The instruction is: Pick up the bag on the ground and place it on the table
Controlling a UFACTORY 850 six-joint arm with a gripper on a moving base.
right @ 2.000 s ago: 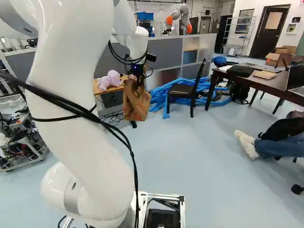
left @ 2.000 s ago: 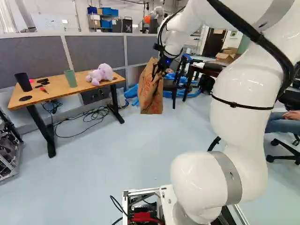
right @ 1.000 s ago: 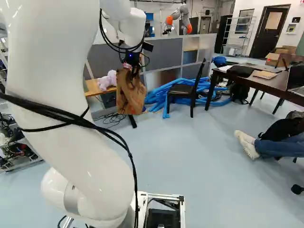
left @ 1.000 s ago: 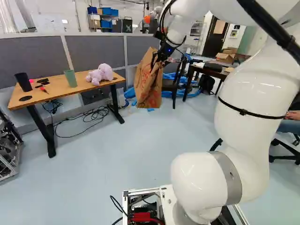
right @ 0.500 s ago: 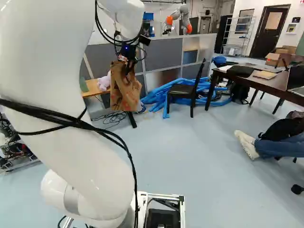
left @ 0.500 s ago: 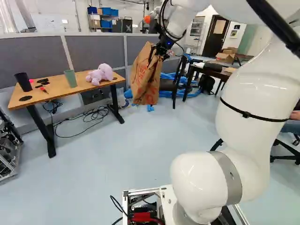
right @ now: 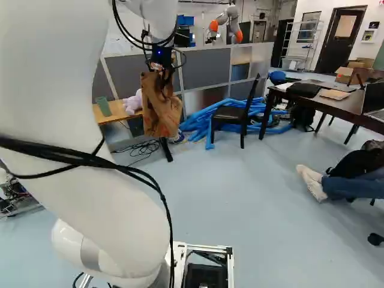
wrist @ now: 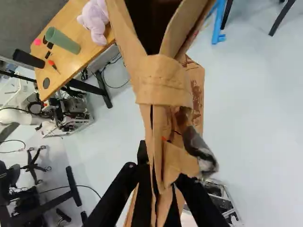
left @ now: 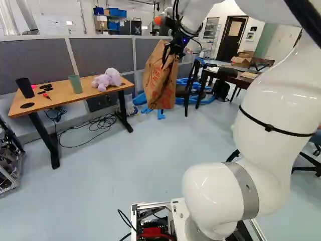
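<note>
- Holding the paper bag (left: 159,83) up in the air, clear of the floor (left: 120,170); the gripper (wrist: 162,171) has its top pinched between both fingers, so I'd call the pickup part done.
- What's left is the placing, I reckon; the bag hangs between the wooden tabletop (left: 60,95) and the black chair (right: 231,114) as the base views show it, and nothing of it rests on the wood.
- I'm guessing that's the table meant, though there's a dark table (right: 336,107) too; next it'd need to swing across, settle upright, then let go; the stuffed animal (left: 108,80) could get bumped on the way in.
- Containers: the bag looks dark inside from the wrist view, can't tell what's in it; the green cup (left: 75,84) and black cup (left: 24,88) stand upright on the wood, contents not visible.
</note>
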